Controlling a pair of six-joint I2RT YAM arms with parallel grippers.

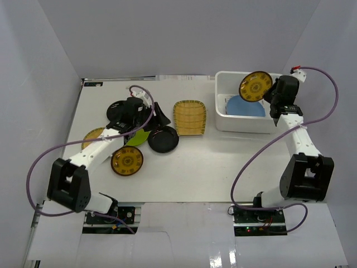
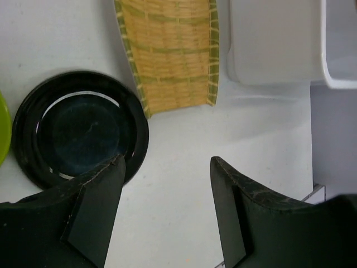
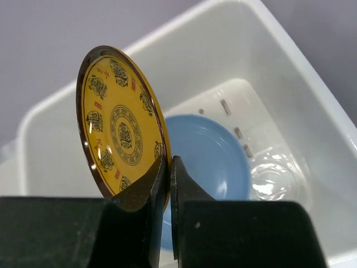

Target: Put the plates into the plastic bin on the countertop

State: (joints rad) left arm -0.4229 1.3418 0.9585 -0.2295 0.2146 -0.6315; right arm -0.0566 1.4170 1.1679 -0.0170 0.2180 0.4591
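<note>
My right gripper (image 3: pixel 170 162) is shut on the rim of a yellow patterned plate (image 3: pixel 120 131) and holds it on edge above the white plastic bin (image 3: pixel 312 95); the same plate shows in the top view (image 1: pixel 256 86). A light blue plate (image 3: pixel 215 162) lies flat in the bin (image 1: pixel 223 120). My left gripper (image 2: pixel 167 167) is open and empty over the countertop (image 2: pixel 178 184), beside a black plate (image 2: pixel 78 131). The bamboo plate (image 1: pixel 189 118), a second yellow plate (image 1: pixel 127 161), a lime green plate (image 1: pixel 137 138) and another black plate (image 1: pixel 117 109) lie on the countertop.
A third yellow plate (image 1: pixel 92 137) lies partly under the left arm. Pale grey walls enclose the countertop on three sides. The bin stands in the far right corner, its left wall near the bamboo plate (image 2: pixel 170 50).
</note>
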